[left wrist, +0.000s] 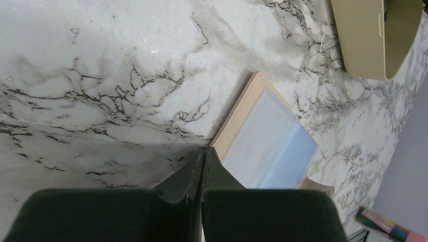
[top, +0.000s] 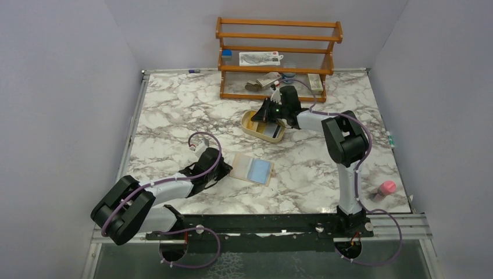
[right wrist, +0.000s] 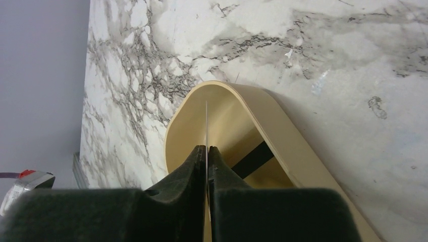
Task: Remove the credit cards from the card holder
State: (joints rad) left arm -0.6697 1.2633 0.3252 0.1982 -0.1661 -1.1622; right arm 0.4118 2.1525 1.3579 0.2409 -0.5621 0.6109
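We see the left fingers (left wrist: 192, 174) pressed tight together with nothing between them. Their tips sit right at the near-left edge of the card holder (left wrist: 267, 141). It lies open on the bench (top: 174, 116), blue panel up, near the middle. Whether the tips actually touch it, we cannot tell. Further back, the right fingers (right wrist: 194, 169) are all but together, pinching a credit card (right wrist: 206, 121) edge-on, just a thin pale line to us, over the tan tray (right wrist: 282, 126). Down in that tray lies a second card (right wrist: 251, 160), its dark band showing.
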